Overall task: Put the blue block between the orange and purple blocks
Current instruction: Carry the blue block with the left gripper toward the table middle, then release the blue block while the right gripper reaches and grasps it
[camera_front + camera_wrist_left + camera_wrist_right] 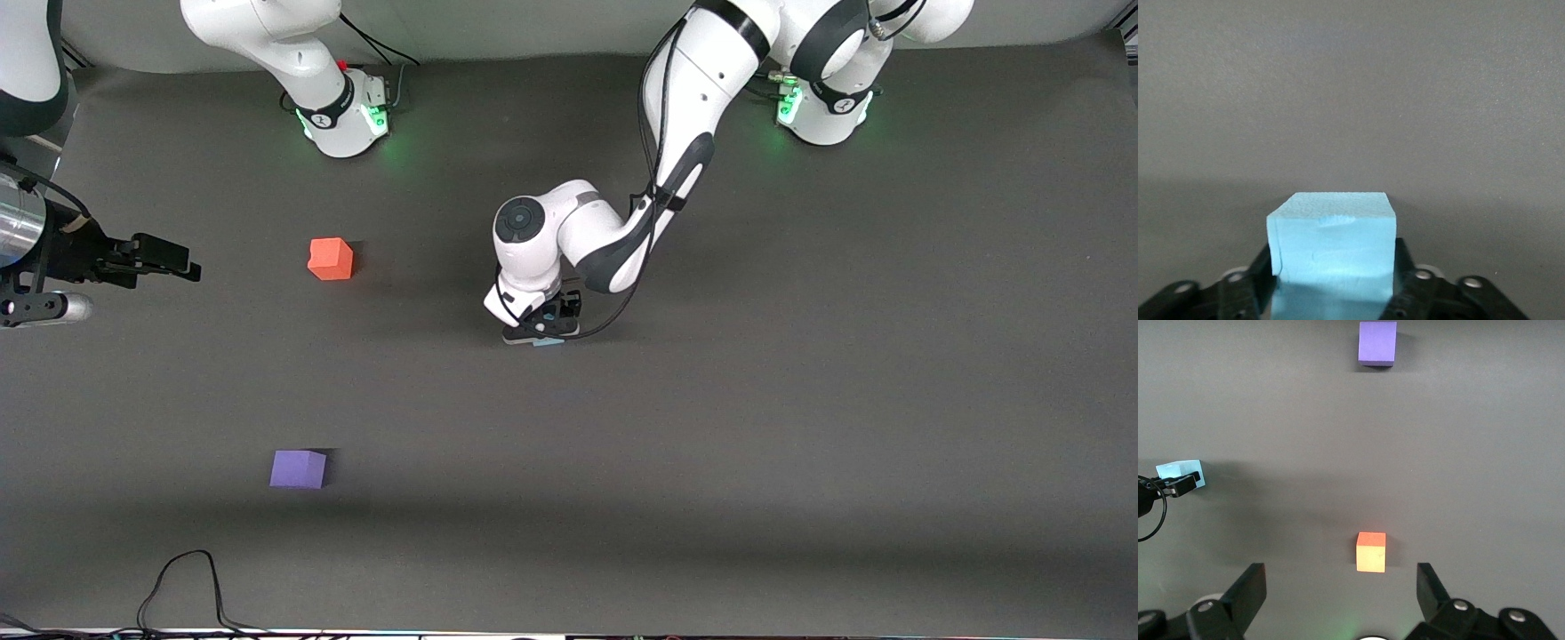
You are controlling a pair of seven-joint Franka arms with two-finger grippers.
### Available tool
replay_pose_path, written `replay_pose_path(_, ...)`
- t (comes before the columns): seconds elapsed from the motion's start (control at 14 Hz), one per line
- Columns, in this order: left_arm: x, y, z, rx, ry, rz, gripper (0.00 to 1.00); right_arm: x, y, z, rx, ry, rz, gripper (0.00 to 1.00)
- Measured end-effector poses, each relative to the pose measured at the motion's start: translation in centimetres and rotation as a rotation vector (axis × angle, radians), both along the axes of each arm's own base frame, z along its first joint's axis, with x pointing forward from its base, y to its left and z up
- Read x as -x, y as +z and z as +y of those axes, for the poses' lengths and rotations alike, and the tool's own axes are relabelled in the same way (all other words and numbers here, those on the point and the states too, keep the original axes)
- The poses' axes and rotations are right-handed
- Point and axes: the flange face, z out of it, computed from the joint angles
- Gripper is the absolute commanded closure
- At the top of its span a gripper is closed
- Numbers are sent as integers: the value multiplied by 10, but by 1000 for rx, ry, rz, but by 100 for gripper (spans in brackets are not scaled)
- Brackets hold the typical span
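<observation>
The blue block is between the fingers of my left gripper, low at the table's middle; in the left wrist view the block fills the opening jaws of that gripper. The orange block lies toward the right arm's end. The purple block lies nearer the front camera than the orange one. My right gripper is open and empty, up in the air at the right arm's end. Its wrist view shows the gripper, the orange block, the purple block and the blue block.
A black cable loops on the mat at the edge nearest the front camera. The left arm's forearm hangs over the middle of the table. The two arm bases stand along the table edge farthest from the front camera.
</observation>
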Motion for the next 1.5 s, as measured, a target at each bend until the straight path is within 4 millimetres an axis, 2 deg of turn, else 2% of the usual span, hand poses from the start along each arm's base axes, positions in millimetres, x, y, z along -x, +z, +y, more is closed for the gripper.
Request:
replay_pose_path(0.07,-3,5,-1,3,2,-5,0,0,0,0,0,0,0,0)
replay_pose_path(0.21,-11,30,0,-3,15,-9,0,0,0,0,0,0,-1,0)
replay_pose_path(0.36,-35,79,16,4,59,-8,0,0,1,-1,0,-1,-1,0)
replay_pose_path(0.43,-53,111,33,25,85,2,0,0,1,-1,0,-2,-2,0)
replay_pose_path(0.57,-92,178,85,73,99,40,0,0,2,-1,0,-1,-5,0)
replay_pose_path(0.64,-110,207,121,85,95,70,0,-1,5,0,0,1,-11,0)
replay_pose_path(0.79,-149,251,216,111,80,132,0,-5,14,10,0,12,-33,0)
replay_pose_path(0.86,-163,267,265,115,75,152,0,-9,19,23,-1,15,-43,0)
replay_pose_path(1.0,-179,295,355,115,53,184,0,-15,24,73,8,-10,-51,0)
replay_pose_path(1.14,-183,321,429,118,15,199,0,-21,26,137,25,-54,-57,0)
replay_pose_path(1.36,-174,355,514,99,-48,207,0,-25,11,245,57,-106,-58,0)
replay_pose_path(1.5,-162,376,557,95,-79,198,0,-24,-9,313,68,-138,-52,1)
